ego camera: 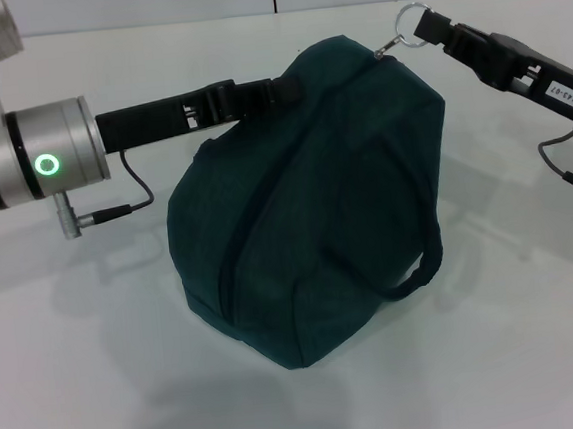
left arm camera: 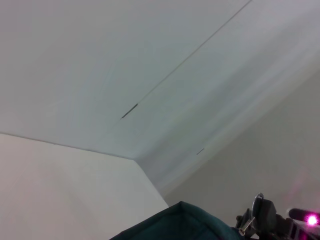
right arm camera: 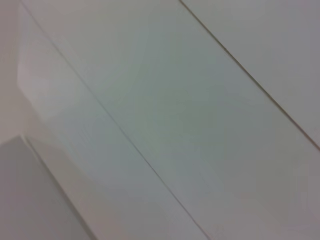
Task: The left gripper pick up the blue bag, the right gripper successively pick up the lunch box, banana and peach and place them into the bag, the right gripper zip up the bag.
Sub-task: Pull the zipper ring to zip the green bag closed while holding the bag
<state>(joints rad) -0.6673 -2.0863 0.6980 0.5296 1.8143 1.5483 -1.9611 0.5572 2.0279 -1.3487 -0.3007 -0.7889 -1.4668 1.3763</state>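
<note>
The blue bag (ego camera: 316, 202) stands bulging on the white table (ego camera: 520, 355), its zipper line running closed up to its top corner. From the left, my left gripper (ego camera: 261, 93) reaches in and is shut on the bag's upper edge. At the top right, my right gripper (ego camera: 431, 29) is shut on the metal ring zipper pull (ego camera: 411, 18), held just off the bag's top corner. The left wrist view catches the bag's top (left arm camera: 182, 225) and the right gripper (left arm camera: 262, 219) beyond it. The lunch box, banana and peach are out of view.
One strap handle (ego camera: 423, 259) hangs loose down the bag's right side. A cable (ego camera: 134, 193) loops under the left wrist. The right wrist view holds only pale wall and table surfaces.
</note>
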